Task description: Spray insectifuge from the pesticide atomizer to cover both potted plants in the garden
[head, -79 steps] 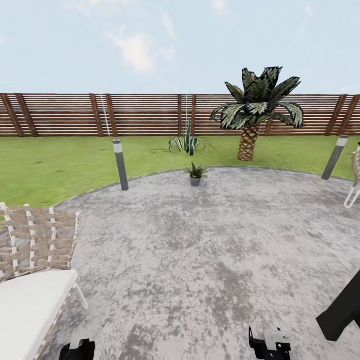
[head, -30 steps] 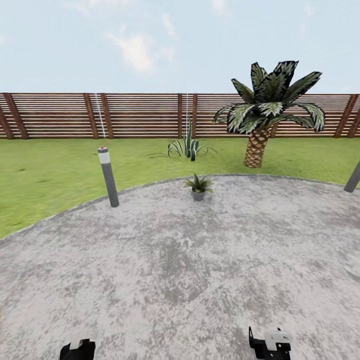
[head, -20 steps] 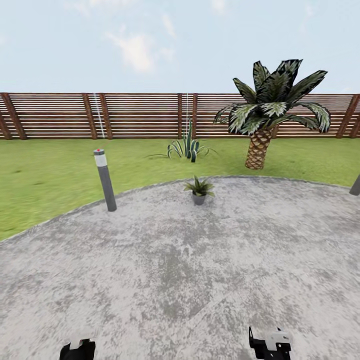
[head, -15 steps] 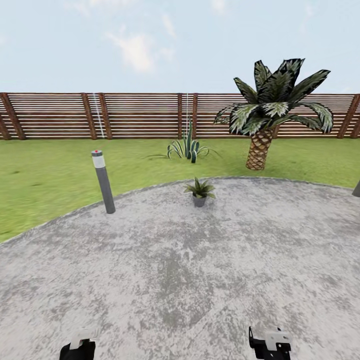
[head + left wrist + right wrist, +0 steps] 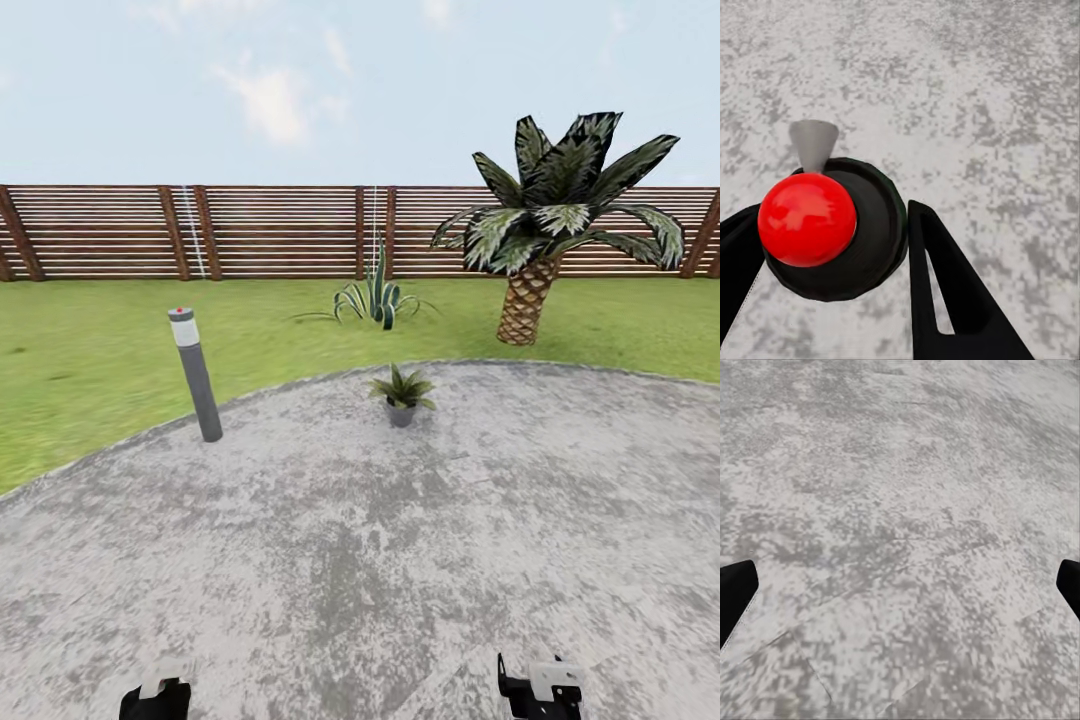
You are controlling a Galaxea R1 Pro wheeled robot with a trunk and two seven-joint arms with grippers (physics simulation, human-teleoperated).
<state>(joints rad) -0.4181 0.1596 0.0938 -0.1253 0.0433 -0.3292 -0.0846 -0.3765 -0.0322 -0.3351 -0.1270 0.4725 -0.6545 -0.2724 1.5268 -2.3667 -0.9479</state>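
One potted plant (image 5: 401, 392), a small green rosette in a grey pot, stands at the far rim of the round grey patio (image 5: 380, 560) in the head view. The pesticide atomizer (image 5: 810, 221), a black body with a red ball top and a grey cone nozzle, sits between the fingers (image 5: 941, 300) of my left gripper (image 5: 832, 217), which is shut on it above the paving. My left gripper (image 5: 155, 697) and right gripper (image 5: 540, 688) show at the head view's bottom edge. The right gripper (image 5: 900, 585) is open, with nothing in it.
A grey bollard lamp (image 5: 195, 375) stands at the patio's left rim. On the lawn (image 5: 90, 360) behind it grow a striped agave (image 5: 375, 298) and a big palm (image 5: 545, 230). A brown slatted fence (image 5: 270, 232) closes the back.
The whole view has shifted as I rolled forward: a woven chair at the left slid out of the picture, and the plant and the bollard now look nearer. Both grippers keep their pose.
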